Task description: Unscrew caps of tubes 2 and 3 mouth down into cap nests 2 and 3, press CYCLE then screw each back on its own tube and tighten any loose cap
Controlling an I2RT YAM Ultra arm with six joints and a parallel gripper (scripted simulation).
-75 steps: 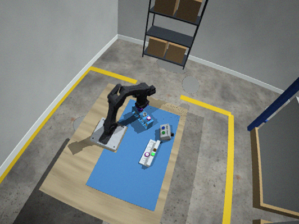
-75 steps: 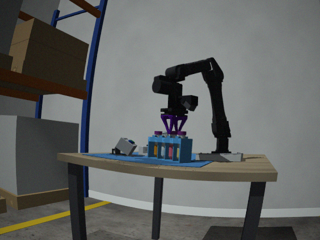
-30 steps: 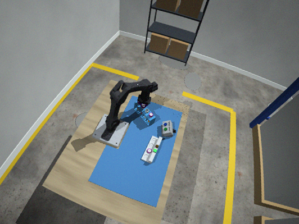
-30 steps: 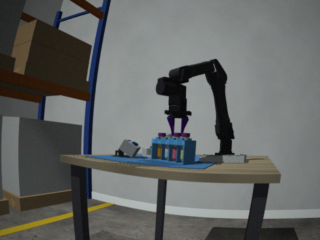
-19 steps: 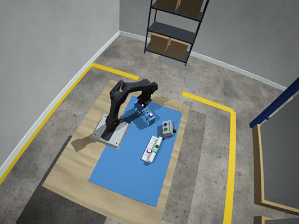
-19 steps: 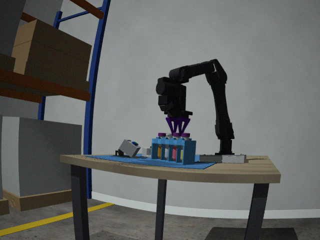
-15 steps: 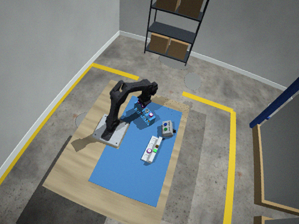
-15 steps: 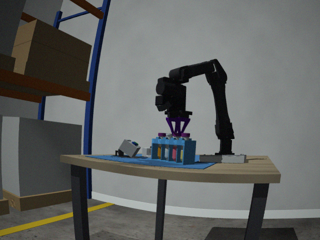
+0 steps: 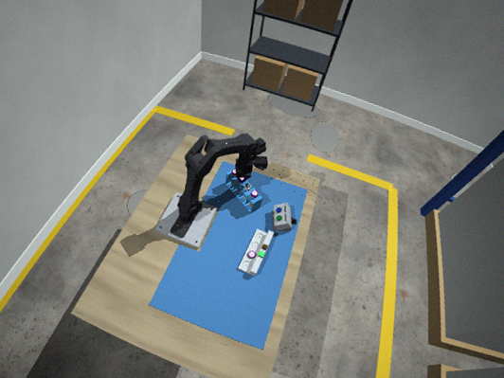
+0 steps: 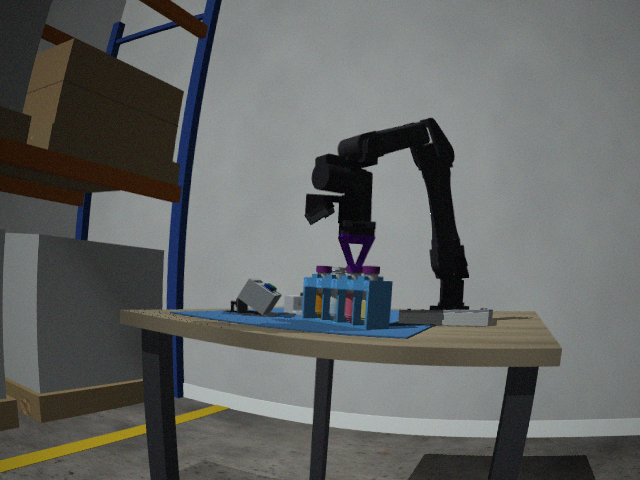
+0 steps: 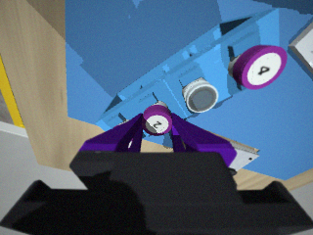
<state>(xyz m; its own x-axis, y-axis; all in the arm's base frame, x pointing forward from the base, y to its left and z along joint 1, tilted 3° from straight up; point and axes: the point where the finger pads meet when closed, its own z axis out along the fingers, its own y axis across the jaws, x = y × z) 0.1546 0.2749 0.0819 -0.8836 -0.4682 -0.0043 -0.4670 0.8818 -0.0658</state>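
The blue decapping station [image 9: 242, 189] stands on the blue mat and also shows in the side view [image 10: 346, 299]. My gripper [image 11: 156, 117] [image 10: 354, 268] is shut on the purple cap marked 2 [image 11: 156, 121], which sits at tube 2's place, level with the other caps. Tube 3 [image 11: 199, 97] next to it stands open, without a cap. Cap 4 [image 11: 259, 67] sits on its tube. Cap 1 [image 10: 370, 269] is on its tube and is hidden in the wrist view. One purple cap [image 9: 250, 254] lies in the white cap tray [image 9: 255, 251]. The tray's green lamp [image 9: 261, 253] is lit.
The grey key desk [image 9: 283, 217] with the blue key [image 9: 279, 209] and green key [image 9: 279, 218] stands between station and tray. The arm's base plate [image 9: 185, 225] is at the mat's edge. Shelving with boxes stands beyond the table.
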